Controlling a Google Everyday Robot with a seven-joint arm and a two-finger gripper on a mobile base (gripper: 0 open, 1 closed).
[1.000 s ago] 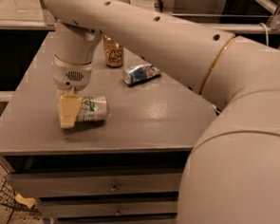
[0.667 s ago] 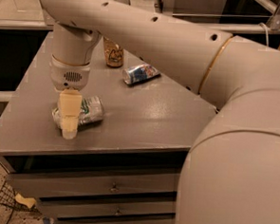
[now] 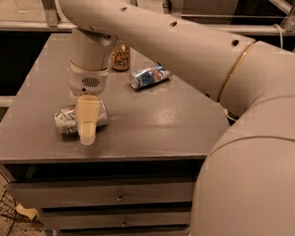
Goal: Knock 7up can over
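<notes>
Grey bench top (image 3: pixel 157 120) fills our view, with closed drawers (image 3: pixel 117 196) under its front edge and speckled floor below. Near the front-left corner we see the 7up can (image 3: pixel 65 119) lying on its side, long axis roughly along the front edge. The gripper (image 3: pixel 86 129) hangs just before it; apart or together, we cannot tell. Toward the back edge a brown-gold can (image 3: pixel 121 57) stands upright, and a blue-and-silver can (image 3: pixel 149 76) lies near it.

Dim warm light; hand (image 3: pixel 86 132) over 7up can (image 3: pixel 65 120) perhaps shadows tabletop (image 3: pixel 156 135).

Cream tool (image 3: pixel 87 131) at white-green 7up can (image 3: pixel 65 119)
</notes>
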